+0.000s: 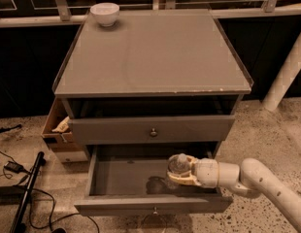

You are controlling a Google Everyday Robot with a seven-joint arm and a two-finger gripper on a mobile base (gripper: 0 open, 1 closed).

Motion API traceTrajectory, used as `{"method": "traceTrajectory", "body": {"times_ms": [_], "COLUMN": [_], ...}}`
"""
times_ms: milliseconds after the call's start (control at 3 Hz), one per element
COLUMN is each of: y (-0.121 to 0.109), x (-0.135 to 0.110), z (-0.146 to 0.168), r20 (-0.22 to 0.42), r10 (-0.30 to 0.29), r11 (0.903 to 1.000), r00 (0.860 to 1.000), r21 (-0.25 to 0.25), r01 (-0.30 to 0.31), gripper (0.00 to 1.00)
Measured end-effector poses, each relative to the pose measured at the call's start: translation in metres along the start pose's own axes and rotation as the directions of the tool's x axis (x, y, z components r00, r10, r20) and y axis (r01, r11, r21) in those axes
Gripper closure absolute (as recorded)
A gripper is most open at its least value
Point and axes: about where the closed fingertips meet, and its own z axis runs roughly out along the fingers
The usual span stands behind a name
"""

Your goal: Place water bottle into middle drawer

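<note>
The pincer point(183, 173), clamped on the bottle point(179, 163), hangs over the open drawer point(121, 178) beneath it; if released this high, the bottle may topple and roll.

Looks like a robot test space, not a home. There's a bare speckled floor point(267, 130), and loose cables point(14, 166) and a black stand point(26, 193) lie well away from the gripper point(181, 173). The gripper holds a water bottle point(179, 163) in the open middle drawer point(121, 176), with a cardboard box point(56, 125) beyond the drawer's far side.
</note>
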Motion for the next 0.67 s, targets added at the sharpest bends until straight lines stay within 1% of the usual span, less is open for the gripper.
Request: {"method": "traceTrajectory", "body": {"times_ms": [333, 667], "y": [-0.008, -0.016], "x": [0.023, 0.04], "z": [0.003, 0.009], "r20": [-0.004, -0.003], "r10": [-0.037, -0.071], "r11": [0.9993, 0.9975], "r00": [0.999, 0.997], "r21": [0.004, 0.001], "r01": [0.037, 0.071], "gripper": [1.0, 1.0]}}
